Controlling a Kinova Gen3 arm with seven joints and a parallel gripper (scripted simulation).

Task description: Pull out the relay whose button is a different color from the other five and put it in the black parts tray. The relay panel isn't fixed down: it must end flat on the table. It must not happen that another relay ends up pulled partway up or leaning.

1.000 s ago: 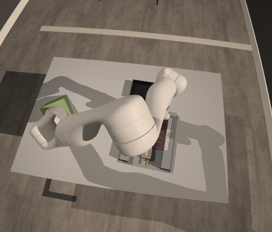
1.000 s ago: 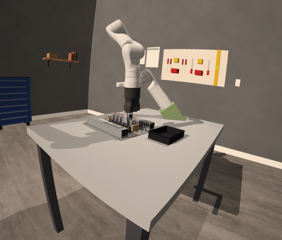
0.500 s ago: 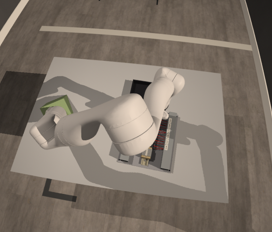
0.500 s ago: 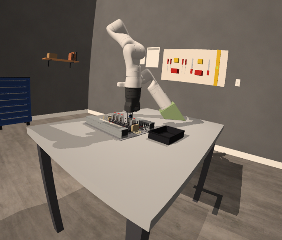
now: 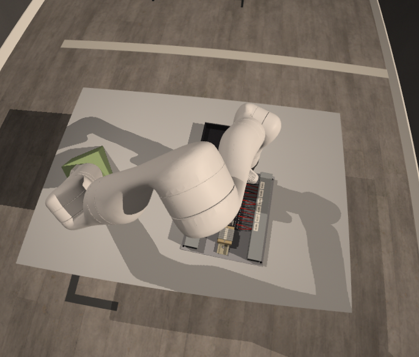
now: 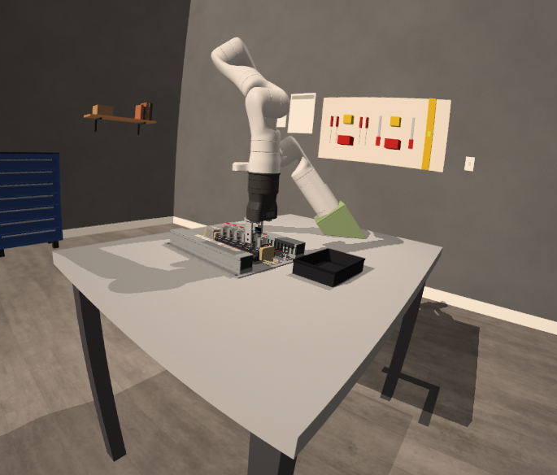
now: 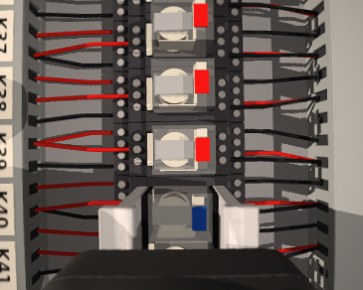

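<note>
My gripper (image 6: 254,236) (image 7: 180,208) points straight down, shut on the relay with the blue button (image 7: 199,218), beside the K40 label. Its fingers grip the relay's clear housing from both sides; its lower part and socket are hidden. I cannot tell how far it is out of its socket. Relays with red buttons, such as the one by K39 (image 7: 173,149) and the one by K38 (image 7: 172,89), sit in the same row. The relay panel (image 5: 239,251) looks flat on the table. The black parts tray (image 5: 214,134) (image 6: 314,271) stands beside one end of the panel.
Grey wire ducts (image 5: 256,246) (image 6: 211,250) (image 7: 353,124) run along the panel's long sides. Red and black wires lie on both sides of the relay row. A tan terminal block (image 5: 226,235) sits at one end. The arm's green base (image 5: 98,159) (image 6: 340,224) stands on the table.
</note>
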